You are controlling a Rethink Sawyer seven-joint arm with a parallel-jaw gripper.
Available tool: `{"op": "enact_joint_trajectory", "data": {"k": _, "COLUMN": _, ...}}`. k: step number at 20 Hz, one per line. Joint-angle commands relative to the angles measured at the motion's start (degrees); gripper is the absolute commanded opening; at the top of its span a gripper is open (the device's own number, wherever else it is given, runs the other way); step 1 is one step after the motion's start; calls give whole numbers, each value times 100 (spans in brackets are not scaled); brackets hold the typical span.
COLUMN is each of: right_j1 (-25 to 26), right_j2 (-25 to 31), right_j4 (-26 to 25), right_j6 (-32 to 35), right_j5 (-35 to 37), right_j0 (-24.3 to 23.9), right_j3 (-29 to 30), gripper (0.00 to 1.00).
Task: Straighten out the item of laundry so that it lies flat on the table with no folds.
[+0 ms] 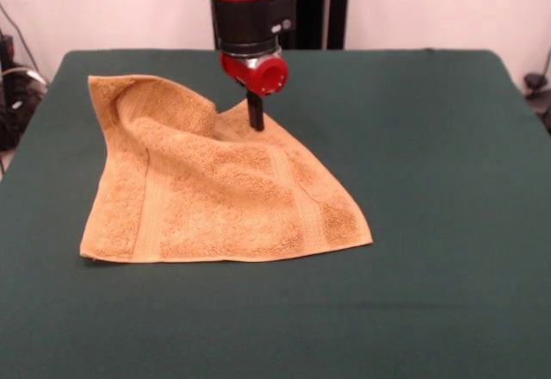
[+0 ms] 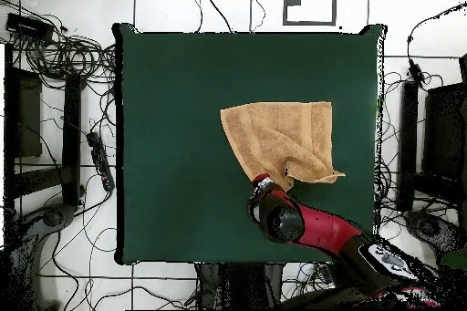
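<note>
The orange-tan towel (image 1: 215,198) lies left of the middle of the dark green table (image 1: 430,138). Its near part is flat, with border bands showing. Its far part is rumpled, with a raised fold running from the far left corner toward my gripper (image 1: 256,119). The gripper stands at the towel's far edge, its black fingers together and down on the cloth there. In the overhead view the towel (image 2: 278,134) sits right of the table's (image 2: 173,125) centre, with the gripper (image 2: 262,182) at its lower edge and a folded corner beside it.
The arm's red and black wrist (image 1: 251,26) hangs over the table's far middle. Green cloth stretches wide to the right and front of the towel. Cables (image 2: 73,52) and dark equipment (image 2: 23,111) lie on the floor around the table.
</note>
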Motion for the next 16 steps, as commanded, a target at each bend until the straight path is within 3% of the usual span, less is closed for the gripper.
{"op": "enact_joint_trajectory", "data": {"k": 1, "right_j1": 340, "right_j2": 345, "right_j4": 293, "right_j6": 723, "right_j5": -311, "right_j0": 66, "right_j3": -256, "gripper": 0}}
{"op": "enact_joint_trajectory", "data": {"k": 16, "right_j1": 764, "right_j2": 579, "right_j4": 411, "right_j6": 759, "right_j5": -409, "right_j0": -134, "right_j3": -576, "gripper": 0}}
